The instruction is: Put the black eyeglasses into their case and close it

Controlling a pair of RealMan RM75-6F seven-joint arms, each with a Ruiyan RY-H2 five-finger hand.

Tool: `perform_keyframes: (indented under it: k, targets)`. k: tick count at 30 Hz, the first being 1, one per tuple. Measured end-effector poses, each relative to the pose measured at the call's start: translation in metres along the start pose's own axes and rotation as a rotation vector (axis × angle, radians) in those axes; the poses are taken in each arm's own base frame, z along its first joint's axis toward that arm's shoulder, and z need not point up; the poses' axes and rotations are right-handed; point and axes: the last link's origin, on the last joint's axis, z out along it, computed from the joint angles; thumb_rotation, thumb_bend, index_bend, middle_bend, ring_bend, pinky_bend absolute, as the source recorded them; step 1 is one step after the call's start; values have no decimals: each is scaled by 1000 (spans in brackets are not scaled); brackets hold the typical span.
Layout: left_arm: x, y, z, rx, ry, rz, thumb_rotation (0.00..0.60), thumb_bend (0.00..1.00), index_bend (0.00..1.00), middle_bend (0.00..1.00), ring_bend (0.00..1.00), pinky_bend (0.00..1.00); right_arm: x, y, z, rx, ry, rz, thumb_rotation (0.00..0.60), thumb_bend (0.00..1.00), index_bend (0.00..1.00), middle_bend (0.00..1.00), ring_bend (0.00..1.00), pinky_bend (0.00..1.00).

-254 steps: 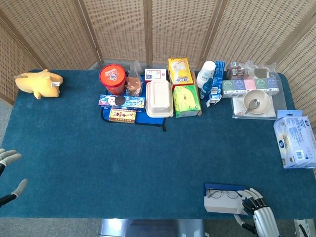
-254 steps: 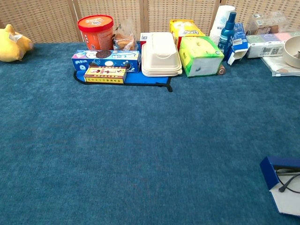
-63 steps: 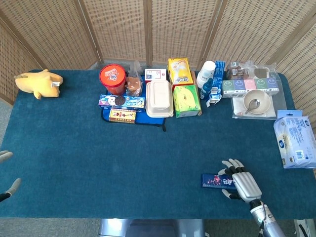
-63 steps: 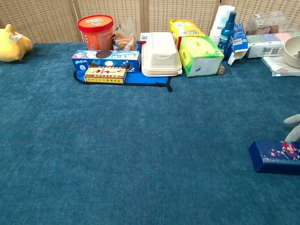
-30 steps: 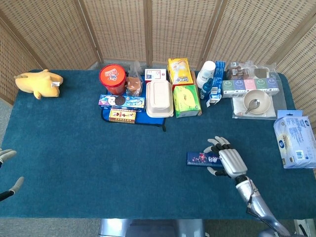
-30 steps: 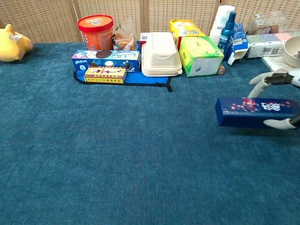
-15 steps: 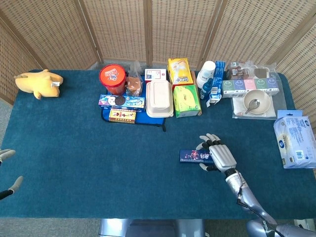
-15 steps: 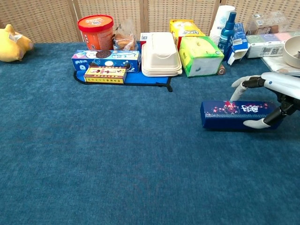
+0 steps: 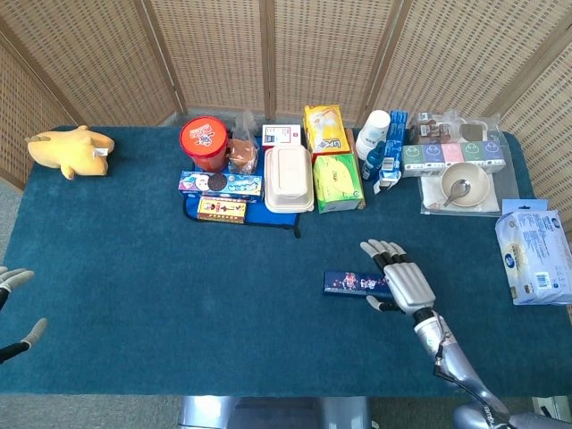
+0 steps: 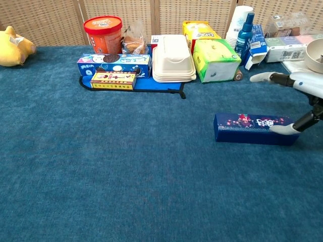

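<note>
right robot hand (image 9: 400,278) spread, left robot hand (image 9: 16,308) seemingly open

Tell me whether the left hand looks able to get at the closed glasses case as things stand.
Probably not easily: the left hand sits at the table's far left edge, while the glasses case lies well right of centre beside the right hand. Nothing lies between them; the long stretch is the obstacle.

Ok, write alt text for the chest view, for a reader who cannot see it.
A closed dark blue eyeglasses case lies on a blue table cloth, with the robot's right hand open above its right end, one fingertip touching it. Along the back edge stand snack boxes, a white clamshell container and a green tissue box.
</note>
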Motion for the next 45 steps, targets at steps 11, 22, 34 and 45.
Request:
perform_keyframes:
  k: [11,22,34,45]
  targets:
    - [-11,-5,-6,37,-70,109,600,226,242,237,128,114,20,40,-61,-160,180,-99,600,269,145,87,0,41]
    - [-22,-2,-10,66,-138,217,600,226,250,234,110,88,23,71,-122,-283,251,-169,600,273,187,111,0,39]
    - [-30,11,-12,83,-158,227,599,227,249,228,107,80,15,87,-155,-376,298,-156,600,275,196,116,0,37]
    - [-22,22,-12,61,-129,203,598,227,249,227,107,76,20,89,-163,-362,341,-133,600,276,196,116,0,37]
